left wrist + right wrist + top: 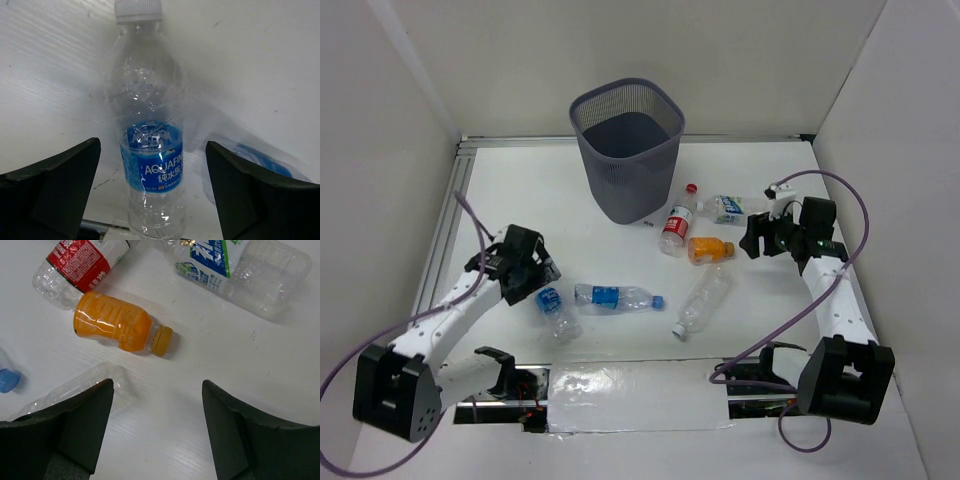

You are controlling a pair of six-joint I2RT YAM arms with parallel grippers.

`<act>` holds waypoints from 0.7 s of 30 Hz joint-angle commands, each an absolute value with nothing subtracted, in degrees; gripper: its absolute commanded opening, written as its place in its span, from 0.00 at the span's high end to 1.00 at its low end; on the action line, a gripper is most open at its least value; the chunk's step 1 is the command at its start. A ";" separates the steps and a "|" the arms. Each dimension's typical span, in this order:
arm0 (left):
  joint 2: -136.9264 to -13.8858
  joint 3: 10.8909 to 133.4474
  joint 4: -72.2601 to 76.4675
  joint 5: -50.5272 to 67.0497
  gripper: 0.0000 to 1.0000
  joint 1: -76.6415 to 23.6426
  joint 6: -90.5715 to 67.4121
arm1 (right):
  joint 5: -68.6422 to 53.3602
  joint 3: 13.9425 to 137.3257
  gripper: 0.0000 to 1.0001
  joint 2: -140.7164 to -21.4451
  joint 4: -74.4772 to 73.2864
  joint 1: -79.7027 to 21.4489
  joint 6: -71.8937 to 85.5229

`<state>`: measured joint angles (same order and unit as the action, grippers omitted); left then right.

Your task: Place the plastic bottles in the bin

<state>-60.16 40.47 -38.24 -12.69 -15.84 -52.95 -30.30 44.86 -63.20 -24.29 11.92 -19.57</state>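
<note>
1. White walls [740, 60] box in a white tabletop [520, 200]. In the top view the bin [630, 190] stands upright at 12 o'clock, and all six bottles lie on the tabletop.
   - The left gripper [538, 278] sits at 9 o'clock, low over a blue-label bottle [557, 312]. A second blue-label bottle [615, 296] lies just beside that one, at its 3 o'clock.
   - The right gripper [760, 236] sits at 3 o'clock. Near it are the orange bottle [710, 249], the red-label bottle [678, 222], the green-and-blue-label bottle [728, 208] and the unlabelled bottle [702, 300].
   - Likely trouble: the bin is tall and looks light, so a low carry could strike its wall or rim and tip it. Two arms heading there together could also clash.

2. In the left wrist view the jaws are spread wide and hold nothing. One stands on each side of the blue-label bottle, and neither touches it. Its cap points to 12 o'clock, and the second blue-label bottle shows just past the jaw at 3 o'clock.
   - The plastic is thin, round and crumpled, so a squeeze may buckle it or squirt it out.
   - The jaw at 3 o'clock may catch the neighbouring bottle and drag it along.

3. In the right wrist view the jaws are wide open and empty, with only bare tabletop between them. The orange bottle lies apart at 11 o'clock, just beside the red-label bottle. The unlabelled bottle lies close against the jaw at 9 o'clock.
   - Closing here would grab nothing.
   - Coming down here could press that jaw onto the unlabelled bottle and roll it away.
   - A nudged orange bottle could roll too.
</note>
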 commanded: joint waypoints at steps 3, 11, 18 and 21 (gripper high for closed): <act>-69.86 42.98 -40.17 -18.19 0.02 -20.30 -54.93 | -33.48 46.05 0.20 -64.86 -24.26 11.51 -21.88; -74.27 45.78 -36.02 -20.12 0.67 -24.26 -55.63 | -53.31 47.03 0.22 -62.41 -35.39 9.76 -51.10; -73.81 71.51 -45.43 -24.61 1.00 -29.18 -43.96 | -58.71 41.40 0.21 -57.74 -44.30 6.33 -89.11; -77.07 86.27 -42.82 -21.90 1.00 -29.71 -36.76 | -58.71 41.40 0.21 -58.88 -43.59 4.05 -89.12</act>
<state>-75.94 76.90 -44.40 -21.30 -29.39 -44.80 -55.29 42.00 -58.39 -40.36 5.58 -78.98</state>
